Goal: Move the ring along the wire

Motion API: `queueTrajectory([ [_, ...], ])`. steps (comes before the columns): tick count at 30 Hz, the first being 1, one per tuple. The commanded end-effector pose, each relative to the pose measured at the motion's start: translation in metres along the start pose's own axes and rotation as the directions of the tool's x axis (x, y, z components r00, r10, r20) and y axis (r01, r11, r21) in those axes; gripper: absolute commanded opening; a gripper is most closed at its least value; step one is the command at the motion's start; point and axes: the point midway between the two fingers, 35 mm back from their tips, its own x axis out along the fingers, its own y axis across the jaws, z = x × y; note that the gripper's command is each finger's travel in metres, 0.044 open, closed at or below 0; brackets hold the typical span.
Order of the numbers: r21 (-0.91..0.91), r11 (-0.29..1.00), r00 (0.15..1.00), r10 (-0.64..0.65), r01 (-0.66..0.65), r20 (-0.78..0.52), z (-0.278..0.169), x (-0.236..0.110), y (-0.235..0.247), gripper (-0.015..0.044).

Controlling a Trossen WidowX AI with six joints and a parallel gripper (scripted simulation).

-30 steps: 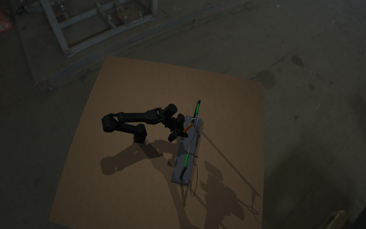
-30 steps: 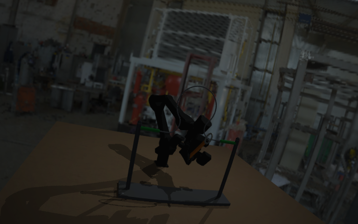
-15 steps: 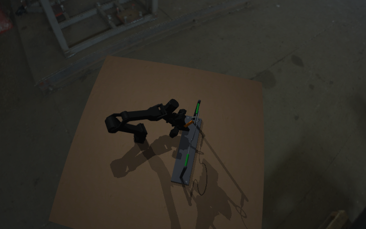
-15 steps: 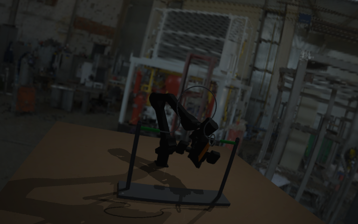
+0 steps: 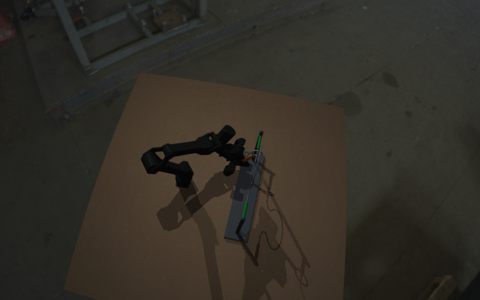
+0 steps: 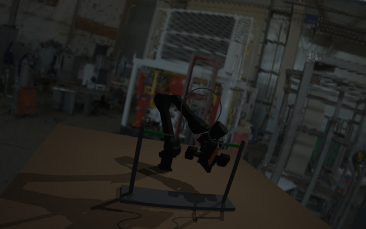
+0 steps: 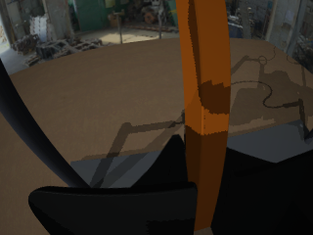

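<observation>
The black parallel jaws are pinching the flat orange bar handle of the thin grey metal ring; in the wrist view the handle runs straight up between the two dark fingers, its lower end buried between them. In the exterior view the handle slants up from the jaws to the ring, which sits at the inner end of the green wire sleeve next to the right-hand dark post. Whether the ring is around the green or the thin grey looping wire just beside it cannot be told.

The other green sleeve lies well apart by the left-hand post. Both posts rise from a dark grey rectangular base plate, which lies toward the right edge of the brown matt desk, its long side roughly parallel to that edge. The black jointed arm stands left of the desk's middle. Long shadows fall toward the near edge.

Around the desk is a dim workshop with a stained concrete floor, pale metal frames and a white mesh cage.
</observation>
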Motion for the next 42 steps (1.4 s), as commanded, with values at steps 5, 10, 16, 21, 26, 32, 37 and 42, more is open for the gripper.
queueTrajectory([
  [5, 0.011, 1.000, 1.000, 0.001, -0.001, -0.001, 0.000, -0.001, 0.009, -0.0150],
  [10, 0.012, 1.000, 1.000, 0.001, -0.001, 0.000, 0.000, -0.002, 0.014, -0.0150],
  [16, 0.013, 1.000, 1.000, 0.001, -0.001, 0.001, 0.000, -0.002, 0.020, -0.0150],
  [21, 0.013, 1.000, 1.000, 0.001, -0.001, 0.001, 0.000, -0.003, 0.025, -0.0150],
  [26, 0.014, 1.000, 1.000, 0.001, -0.001, 0.002, 0.000, -0.003, 0.030, -0.0150],
  [32, 0.014, 1.000, 1.000, 0.001, -0.001, 0.003, 0.000, -0.004, 0.036, -0.0150],
  [37, 0.014, 1.000, 1.000, 0.000, -0.001, 0.004, 0.000, -0.005, 0.040, -0.0150],
  [42, 0.014, 1.000, 1.000, 0.000, 0.000, 0.004, -0.003, -0.003, 0.041, -0.0150],
])
